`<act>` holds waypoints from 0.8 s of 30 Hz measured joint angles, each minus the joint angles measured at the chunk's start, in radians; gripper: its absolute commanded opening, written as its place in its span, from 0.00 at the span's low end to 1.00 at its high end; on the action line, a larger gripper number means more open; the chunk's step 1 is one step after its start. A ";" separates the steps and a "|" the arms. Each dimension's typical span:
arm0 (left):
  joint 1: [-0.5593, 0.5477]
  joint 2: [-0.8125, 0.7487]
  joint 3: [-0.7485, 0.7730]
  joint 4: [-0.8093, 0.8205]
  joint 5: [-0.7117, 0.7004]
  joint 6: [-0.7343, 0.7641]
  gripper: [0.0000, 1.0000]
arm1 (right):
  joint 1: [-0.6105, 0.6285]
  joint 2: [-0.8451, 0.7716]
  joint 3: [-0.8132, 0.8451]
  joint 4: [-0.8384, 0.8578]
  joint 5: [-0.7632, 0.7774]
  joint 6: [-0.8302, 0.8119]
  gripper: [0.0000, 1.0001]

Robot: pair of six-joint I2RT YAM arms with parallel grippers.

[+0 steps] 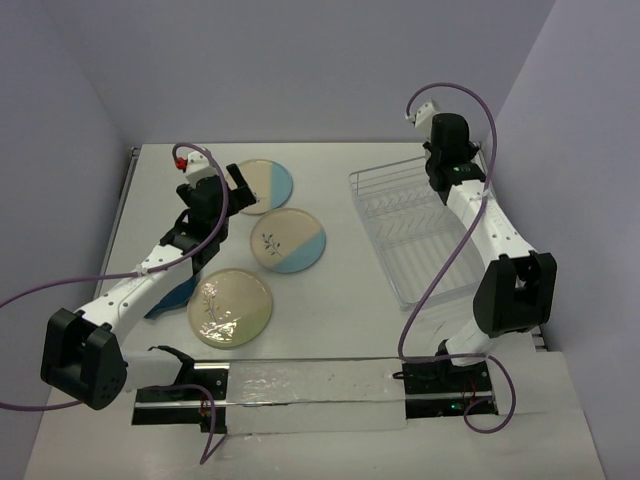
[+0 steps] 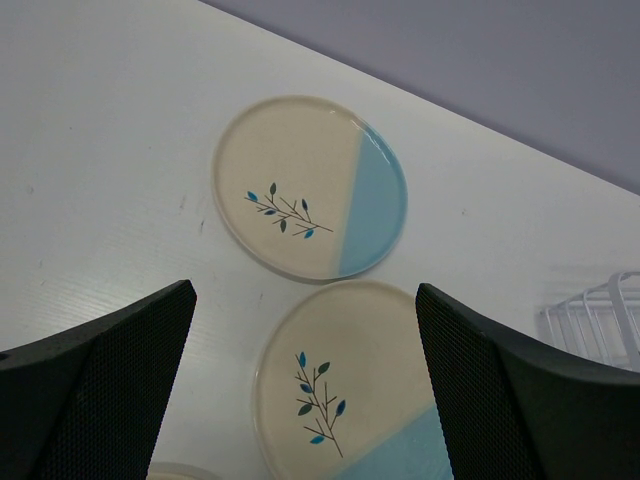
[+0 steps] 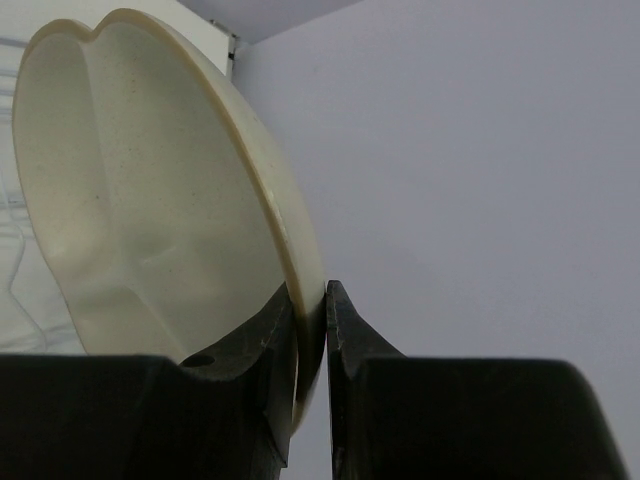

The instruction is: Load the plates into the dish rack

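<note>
Pinching the rim of the cream compartment plate, the right tool is holding it over the far end of the dish rack. The left tool is hovering, jaws spread wide, above the far sprig plate and near sprig plate, both lying flat on the bench. Closer in, the green floral plate is sitting beside the dark blue plate, which is half hiding under the left arm

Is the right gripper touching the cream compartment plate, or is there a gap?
Touching. The right wrist view shows the right gripper closed on the rim of the cream compartment plate, one finger on each face.
</note>
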 measured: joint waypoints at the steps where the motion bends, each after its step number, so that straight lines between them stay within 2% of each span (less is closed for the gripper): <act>1: 0.000 0.000 0.000 0.000 0.000 0.000 0.99 | 0.000 0.004 -0.006 0.001 -0.001 0.001 0.00; 24: 0.001 0.012 0.003 -0.006 0.000 0.005 0.99 | 0.003 0.026 -0.106 0.076 0.017 0.079 0.00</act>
